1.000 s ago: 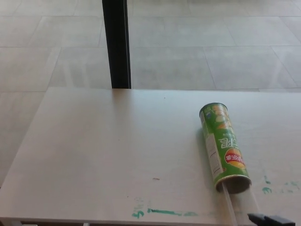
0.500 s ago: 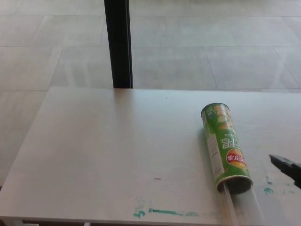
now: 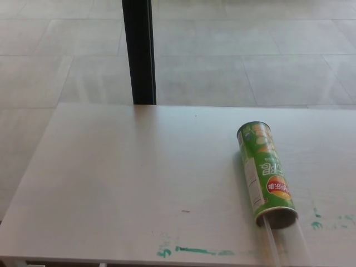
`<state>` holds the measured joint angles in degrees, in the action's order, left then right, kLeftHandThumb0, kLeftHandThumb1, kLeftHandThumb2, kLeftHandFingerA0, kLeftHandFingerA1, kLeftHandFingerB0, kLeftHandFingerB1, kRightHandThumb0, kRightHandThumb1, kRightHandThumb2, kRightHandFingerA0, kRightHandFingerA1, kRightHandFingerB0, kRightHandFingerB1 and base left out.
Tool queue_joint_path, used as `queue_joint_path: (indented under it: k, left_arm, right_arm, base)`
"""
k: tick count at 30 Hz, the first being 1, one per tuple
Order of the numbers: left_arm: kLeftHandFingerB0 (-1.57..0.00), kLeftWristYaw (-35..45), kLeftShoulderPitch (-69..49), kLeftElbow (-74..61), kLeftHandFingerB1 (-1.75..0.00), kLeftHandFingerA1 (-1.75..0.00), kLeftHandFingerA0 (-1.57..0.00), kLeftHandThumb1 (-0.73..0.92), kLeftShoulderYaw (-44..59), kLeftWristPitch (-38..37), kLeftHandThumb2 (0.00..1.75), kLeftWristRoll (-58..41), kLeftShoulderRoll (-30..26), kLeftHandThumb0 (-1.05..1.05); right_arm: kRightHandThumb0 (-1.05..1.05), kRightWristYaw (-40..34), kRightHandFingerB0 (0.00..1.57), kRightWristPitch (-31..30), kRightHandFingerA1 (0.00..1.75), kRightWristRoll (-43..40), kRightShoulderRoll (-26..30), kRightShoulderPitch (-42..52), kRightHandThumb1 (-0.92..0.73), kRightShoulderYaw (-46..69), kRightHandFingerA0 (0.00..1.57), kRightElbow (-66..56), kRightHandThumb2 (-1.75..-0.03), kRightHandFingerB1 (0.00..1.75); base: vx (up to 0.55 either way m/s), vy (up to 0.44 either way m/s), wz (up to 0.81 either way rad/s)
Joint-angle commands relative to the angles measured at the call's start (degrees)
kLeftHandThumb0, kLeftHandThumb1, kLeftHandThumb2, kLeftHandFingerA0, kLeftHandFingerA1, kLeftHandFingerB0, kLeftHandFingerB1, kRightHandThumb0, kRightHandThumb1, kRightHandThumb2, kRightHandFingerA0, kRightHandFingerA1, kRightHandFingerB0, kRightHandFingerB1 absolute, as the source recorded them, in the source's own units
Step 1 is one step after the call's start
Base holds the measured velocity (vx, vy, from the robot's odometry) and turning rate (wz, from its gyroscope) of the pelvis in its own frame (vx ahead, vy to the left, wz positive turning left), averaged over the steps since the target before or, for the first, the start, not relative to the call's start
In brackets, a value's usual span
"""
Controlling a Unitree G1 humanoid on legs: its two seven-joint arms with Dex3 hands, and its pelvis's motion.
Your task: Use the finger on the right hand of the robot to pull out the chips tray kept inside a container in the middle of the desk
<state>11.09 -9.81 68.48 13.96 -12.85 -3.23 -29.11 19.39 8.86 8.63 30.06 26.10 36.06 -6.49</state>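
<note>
Pale desk (image 3: 122, 183) fills the near view, with tiled floor and a black post (image 3: 139, 53) beyond. A green chips container (image 3: 263, 173) is seen lying on its side at the right, open mouth toward the near edge. A clear tray (image 3: 286, 245), faintly visible, appears drawn partly out. No hand is seen, so finger positions cannot be told.

Pale tiled floor (image 3: 250, 61), black post (image 3: 139, 50) behind

Both arms and hands, left and right alike, outside the picture
</note>
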Motion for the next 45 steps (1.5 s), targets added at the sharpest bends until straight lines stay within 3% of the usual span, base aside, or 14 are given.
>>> queue_joint_path:
  k: [1, 9, 10, 14, 15, 17, 18, 19, 21, 24, 25, 31, 33, 45]
  left_arm:
    - [-0.53, -0.4, 0.5, 1.4, -0.43, -0.56, -0.56, 0.73, 0.1, -1.5, 0.62, 0.2, -0.3, -0.38]
    - [-0.52, 0.4, -1.9, -1.4, -0.42, -0.55, -0.55, 0.74, 0.6, -1.5, 0.62, -0.1, -2.1, -0.39]
    - [-0.54, 0.0, -1.4, -0.3, -0.43, -0.51, -0.55, 0.73, 0.2, -1.7, 0.62, 0.4, -2.1, -0.38]
    - [-0.55, -0.1, -0.9, 0.3, -0.43, -0.53, -0.56, 0.72, 1.1, -1.1, 0.61, -0.5, -1.9, -0.38]
    - [-0.54, 0.1, -0.9, 0.3, -0.43, -0.53, -0.54, 0.73, 1.1, -1.1, 0.62, -0.4, -2.0, -0.39]
    - [-0.54, 0.4, -1.1, 0.0, -0.43, -0.53, -0.54, 0.72, 1.1, -1.4, 0.61, -0.4, -2.0, -0.39]
    - [-0.53, -0.1, -1.2, -0.6, -0.42, -0.55, -0.55, 0.73, 0.5, -1.6, 0.62, 0.1, -1.5, -0.4]
    - [-0.53, -0.2, -1.1, -0.7, -0.42, -0.56, -0.54, 0.73, 0.4, -1.6, 0.62, 0.2, -1.2, -0.4]
    - [-0.53, -0.3, -0.7, -0.8, -0.42, -0.56, -0.55, 0.73, 0.3, -1.5, 0.62, 0.2, -0.8, -0.4]
    - [-0.53, -0.3, 0.7, 0.0, -0.42, -0.48, -0.53, 0.73, 0.2, -1.7, 0.62, 0.1, 0.0, -0.41]
    - [-0.52, 0.3, 0.7, -0.5, -0.42, -0.49, -0.52, 0.73, 1.1, -1.0, 0.62, -1.0, 0.3, -0.41]
    - [-0.54, -0.2, 0.5, 0.1, -0.43, -0.53, -0.53, 0.73, 1.2, -0.9, 0.62, -0.4, 0.4, -0.4]
    - [-0.53, -0.1, 0.6, 0.4, -0.43, -0.52, -0.54, 0.73, 1.3, -1.0, 0.62, -0.6, 0.5, -0.39]
    - [-0.54, -0.4, 0.1, 0.1, -0.42, -0.48, -0.54, 0.72, 0.7, -1.3, 0.62, 0.0, 0.5, -0.4]
  right_arm:
    - [-0.21, -15.1, 0.27, -8.8, 1.19, -8.4, -10.6, -4.1, -0.59, 9.9, 0.87, 12.6, -0.58, 0.34]
    - [-0.21, -23.0, 0.34, -7.2, 1.17, -10.8, -16.2, -10.3, -0.61, 14.3, 0.94, 28.7, -0.58, 0.43]
    - [-0.2, -23.5, 0.34, -9.4, 1.25, -10.6, -16.4, -10.8, -0.61, 14.5, 0.87, 29.4, -0.58, 0.4]
    - [-0.18, -24.3, 0.32, -8.5, 1.22, -10.4, -17.0, -11.4, -0.62, 14.9, 0.85, 32.5, -0.59, 0.42]
    - [-0.22, -24.2, 0.32, -8.5, 1.08, -10.3, -16.4, -11.8, -0.64, 14.8, 0.75, 34.7, -0.59, 0.44]
    - [-0.21, -24.0, 0.31, -6.8, 1.07, -11.3, -15.5, -13.1, -0.63, 15.4, 0.72, 40.2, -0.59, 0.5]
    - [-0.16, -24.0, 0.26, -5.9, 0.94, -11.8, -15.3, -13.8, -0.4, 15.6, 0.78, 41.3, -0.91, 0.59]
    - [-0.23, -24.3, 0.33, -6.4, 1.04, -11.1, -14.7, -14.0, -0.6, 15.2, 0.73, 41.5, -0.58, 0.51]
    - [-0.21, -24.3, 0.34, -6.8, 1.06, -11.0, -14.9, -13.9, -0.61, 14.9, 0.7, 40.3, -0.58, 0.5]
    - [-0.22, -24.1, 0.4, -8.6, 1.08, -10.5, -13.3, -14.6, -0.62, 13.7, 0.79, 41.0, -0.58, 0.48]
    - [-0.26, -20.9, 0.39, -8.8, 0.96, -10.3, -11.5, -14.4, -0.63, 12.2, 0.79, 43.9, -0.58, 0.48]
    - [-0.24, -17.1, 0.4, -12.4, 0.92, -14.6, -12.0, -13.5, -0.61, 9.9, 0.85, 42.0, -0.58, 0.42]
    - [-0.24, -16.1, 0.39, -14.4, 0.91, -16.6, -12.4, -13.3, -0.62, 9.9, 0.78, 40.5, -0.58, 0.4]
    - [-0.24, -15.3, 0.47, -15.8, 0.91, -19.4, -11.0, -12.0, -0.63, 7.8, 0.8, 40.1, -0.59, 0.43]
  base:
    - [0.0, 0.0, 0.0]
    - [0.0, 0.0, 0.0]
    - [0.0, 0.0, 0.0]
    - [0.0, 0.0, 0.0]
    - [0.0, 0.0, 0.0]
    - [0.0, 0.0, 0.0]
    - [0.0, 0.0, 0.0]
    - [0.0, 0.0, 0.0]
    - [0.0, 0.0, 0.0]
    - [0.0, 0.0, 0.0]
    - [0.0, 0.0, 0.0]
    - [0.0, 0.0, 0.0]
    - [0.0, 0.0, 0.0]
    - [0.0, 0.0, 0.0]
